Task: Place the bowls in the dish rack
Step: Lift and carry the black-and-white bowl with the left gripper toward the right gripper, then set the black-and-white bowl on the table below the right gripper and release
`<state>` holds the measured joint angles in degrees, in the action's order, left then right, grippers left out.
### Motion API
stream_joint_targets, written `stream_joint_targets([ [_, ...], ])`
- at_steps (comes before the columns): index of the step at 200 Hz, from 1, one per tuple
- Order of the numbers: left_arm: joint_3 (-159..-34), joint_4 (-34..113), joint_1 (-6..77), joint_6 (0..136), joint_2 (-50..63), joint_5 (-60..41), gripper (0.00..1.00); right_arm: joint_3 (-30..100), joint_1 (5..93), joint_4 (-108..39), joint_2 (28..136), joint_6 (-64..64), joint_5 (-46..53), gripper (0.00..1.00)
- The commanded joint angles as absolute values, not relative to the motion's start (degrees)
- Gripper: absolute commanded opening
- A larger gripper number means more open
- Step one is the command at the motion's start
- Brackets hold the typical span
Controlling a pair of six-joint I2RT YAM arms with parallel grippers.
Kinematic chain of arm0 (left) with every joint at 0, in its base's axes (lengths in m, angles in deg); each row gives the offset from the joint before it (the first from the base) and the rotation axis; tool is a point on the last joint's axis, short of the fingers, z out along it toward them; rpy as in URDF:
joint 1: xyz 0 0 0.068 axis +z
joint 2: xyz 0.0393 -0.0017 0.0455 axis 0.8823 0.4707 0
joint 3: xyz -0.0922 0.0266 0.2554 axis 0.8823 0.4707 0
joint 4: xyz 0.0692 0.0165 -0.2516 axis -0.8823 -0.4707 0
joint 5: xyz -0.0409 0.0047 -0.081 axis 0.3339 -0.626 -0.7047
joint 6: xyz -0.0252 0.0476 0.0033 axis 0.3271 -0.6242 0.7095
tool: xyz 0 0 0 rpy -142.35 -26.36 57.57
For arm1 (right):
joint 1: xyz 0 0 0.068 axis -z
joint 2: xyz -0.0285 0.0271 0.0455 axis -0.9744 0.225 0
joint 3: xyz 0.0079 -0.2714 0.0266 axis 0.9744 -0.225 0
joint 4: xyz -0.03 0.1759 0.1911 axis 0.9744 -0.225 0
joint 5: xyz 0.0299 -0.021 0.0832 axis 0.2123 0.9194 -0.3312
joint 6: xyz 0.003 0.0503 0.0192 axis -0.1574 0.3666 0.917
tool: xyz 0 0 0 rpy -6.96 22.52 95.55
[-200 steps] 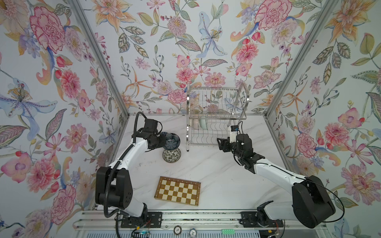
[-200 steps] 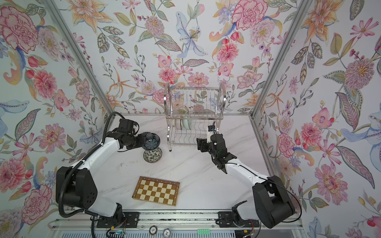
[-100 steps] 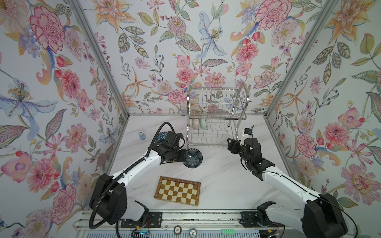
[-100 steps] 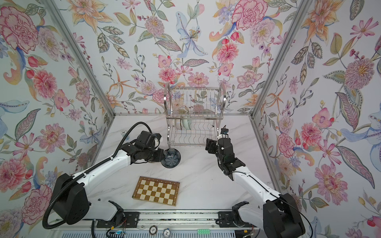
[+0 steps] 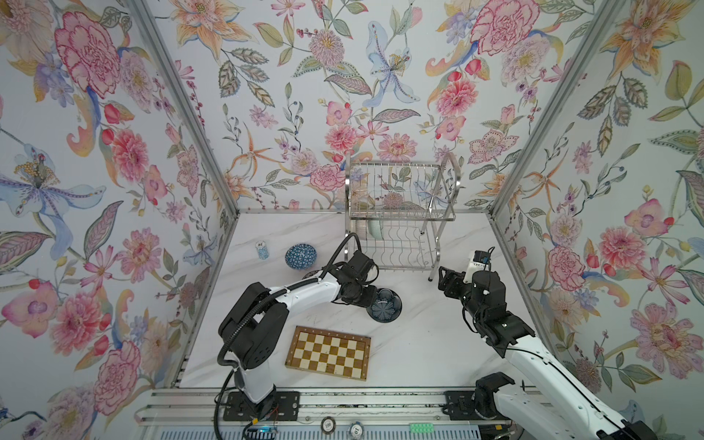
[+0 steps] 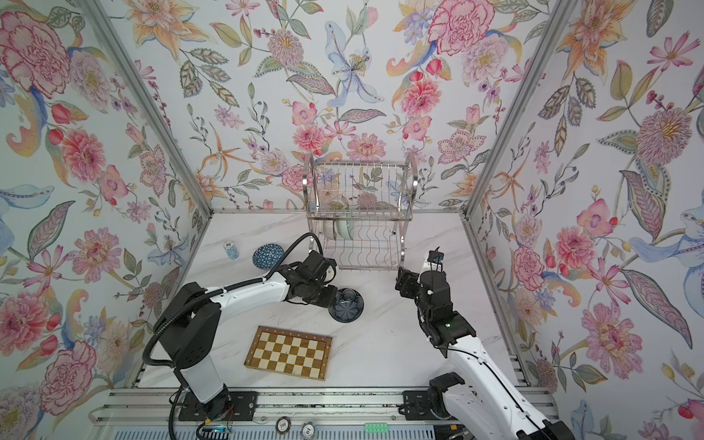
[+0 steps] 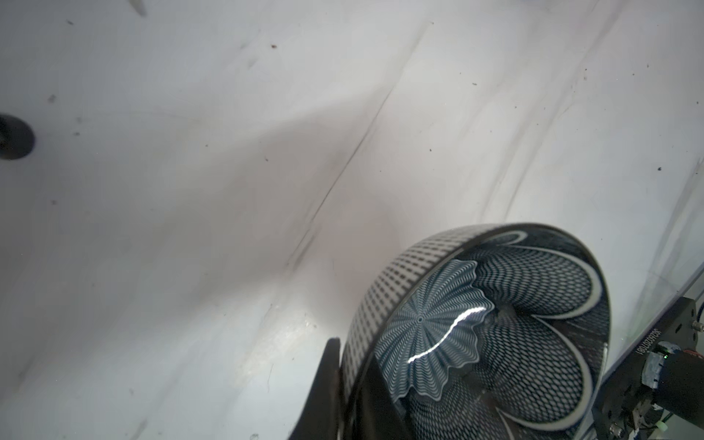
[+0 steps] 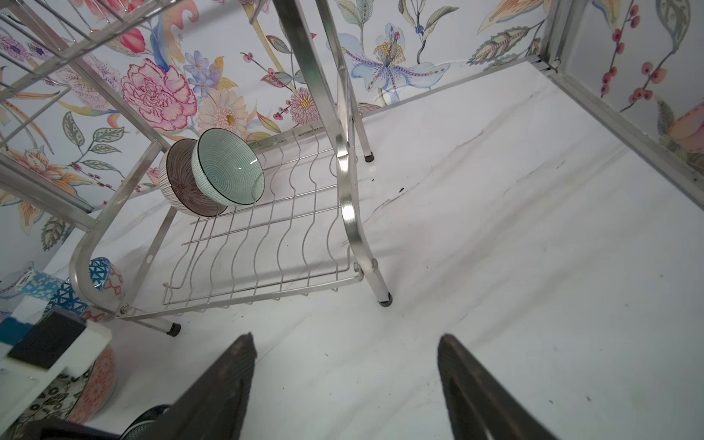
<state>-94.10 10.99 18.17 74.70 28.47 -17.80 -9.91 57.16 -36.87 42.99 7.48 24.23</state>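
Hanging by its rim in the left claw, closed on it, the dark bowl is before the dish rack. Green bowl and striped bowl already stand inside; blue bowl and flowered bowl wait outside. Right claw gapes, empty.

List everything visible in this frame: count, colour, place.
dish rack: one, steel, back of table
pale green bowl: one, on edge in lower tier
radial-lined bowl: one, brownish-pink, behind the green one
blue lattice bowl: one, on table left of rack
floral bowl: one, black-and-white, reddish outside, partly hidden by left arm
navy bowl: one, in front of rack
checkered board: one, brown and cream, front of table
small cylinder: one, blue-white, near left wall
left fingers: shut on navy bowl's rim
right fingers: open, empty
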Motion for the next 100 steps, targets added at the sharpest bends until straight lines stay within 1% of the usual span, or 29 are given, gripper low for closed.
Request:
stream_joint_targets([
  [1,-98.4,11.1,16.7,74.0,30.7,-16.5,0.02,-9.9,57.3,-40.1,42.1,5.6,22.4,0.77],
  [32,-100.9,9.7,15.8,73.3,34.0,-16.0,0.02,-9.2,57.4,-40.9,42.6,3.5,20.2,0.77],
  [81,-102.7,8.4,14.7,72.9,36.0,-15.6,0.07,-7.7,57.4,-41.7,43.6,1.2,15.8,0.77],
  [95,-102.7,8.2,14.7,72.7,35.9,-15.7,0.11,-7.1,57.4,-41.9,44.0,0.7,15.2,0.77],
  [100,-102.7,8.0,14.6,72.6,35.8,-15.7,0.14,-6.8,57.4,-42.1,44.3,0.6,14.9,0.77],
])
